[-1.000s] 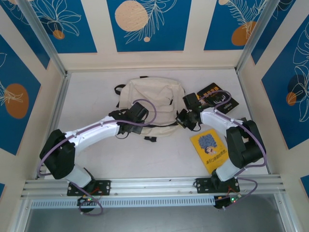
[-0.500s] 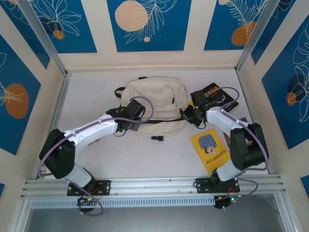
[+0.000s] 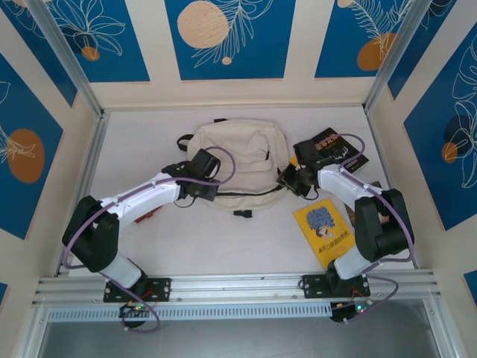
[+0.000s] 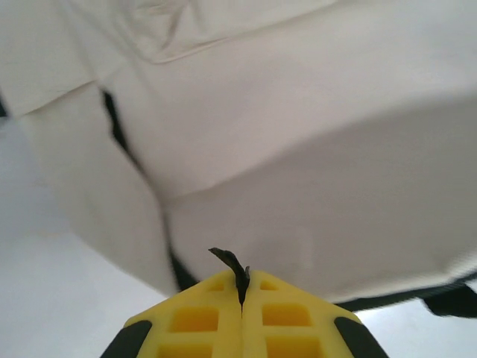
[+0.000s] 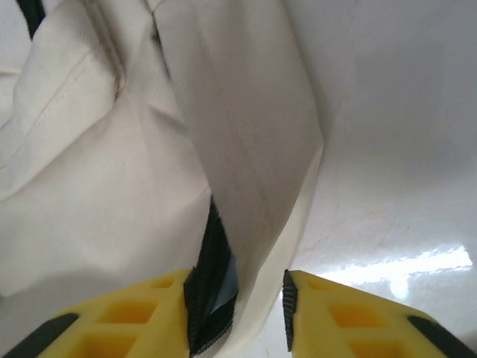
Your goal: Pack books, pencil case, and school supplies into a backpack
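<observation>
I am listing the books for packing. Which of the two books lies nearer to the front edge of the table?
The yellow book, in front of the black book, which lies farther back beside the backpack.

Top cam looks down on the whole table [image 3: 223,239] from above/behind — both wrist cams face fwd, v. close to the backpack [image 3: 238,156], shared w/ top.
</observation>
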Controlling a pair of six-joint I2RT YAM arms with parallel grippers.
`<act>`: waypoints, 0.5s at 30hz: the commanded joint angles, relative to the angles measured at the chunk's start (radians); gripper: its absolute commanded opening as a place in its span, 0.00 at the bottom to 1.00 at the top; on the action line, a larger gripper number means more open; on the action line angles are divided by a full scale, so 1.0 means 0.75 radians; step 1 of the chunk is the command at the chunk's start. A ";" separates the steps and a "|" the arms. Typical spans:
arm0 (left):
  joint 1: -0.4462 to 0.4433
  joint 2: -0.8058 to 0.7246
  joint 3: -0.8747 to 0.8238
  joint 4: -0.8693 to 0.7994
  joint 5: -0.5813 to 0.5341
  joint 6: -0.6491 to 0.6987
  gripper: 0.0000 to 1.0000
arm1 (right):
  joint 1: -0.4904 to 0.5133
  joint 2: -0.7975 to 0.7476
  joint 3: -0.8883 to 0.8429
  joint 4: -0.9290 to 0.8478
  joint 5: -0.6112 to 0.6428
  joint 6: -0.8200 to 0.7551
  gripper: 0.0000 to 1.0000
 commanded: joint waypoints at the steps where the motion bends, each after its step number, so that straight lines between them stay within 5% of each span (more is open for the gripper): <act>1: -0.025 -0.005 0.001 0.086 0.225 0.040 0.00 | 0.029 -0.097 0.065 -0.092 -0.022 -0.019 0.47; 7: -0.089 0.020 0.041 0.101 0.328 0.090 0.00 | 0.066 -0.148 0.111 -0.080 -0.106 -0.083 0.50; 12: -0.090 0.038 0.038 0.094 0.284 0.102 0.00 | 0.087 -0.062 0.153 -0.027 -0.340 -0.150 0.50; 15: -0.089 0.045 0.039 0.084 0.258 0.107 0.00 | 0.135 -0.038 0.182 -0.081 -0.331 -0.101 0.49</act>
